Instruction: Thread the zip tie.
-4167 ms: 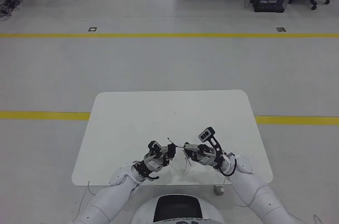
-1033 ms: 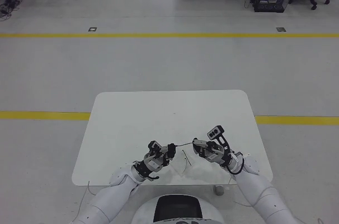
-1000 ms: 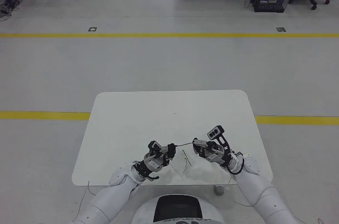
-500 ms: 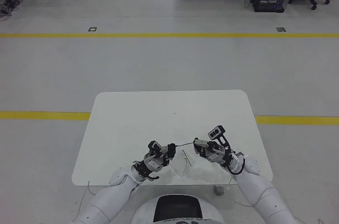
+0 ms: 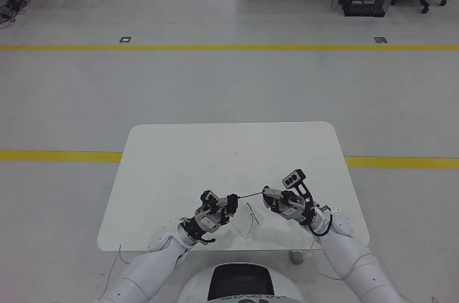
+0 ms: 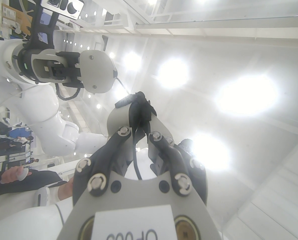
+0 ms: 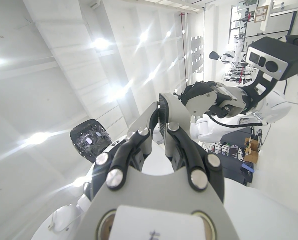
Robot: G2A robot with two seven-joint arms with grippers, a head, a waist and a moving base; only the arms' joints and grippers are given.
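White table, left gripper, right gripper pinching faint zip tie

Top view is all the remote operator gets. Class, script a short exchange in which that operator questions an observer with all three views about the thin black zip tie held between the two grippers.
Operator: Is the left gripper truly clamped on the thin black plastic zip tie?
Observer: Yes. The left wrist view shows its black-wrapped fingertips shut on the thin tie.
Operator: And the right gripper?
Observer: The right wrist view shows its ribbed pads pressed together. The tie is too thin to make out there.
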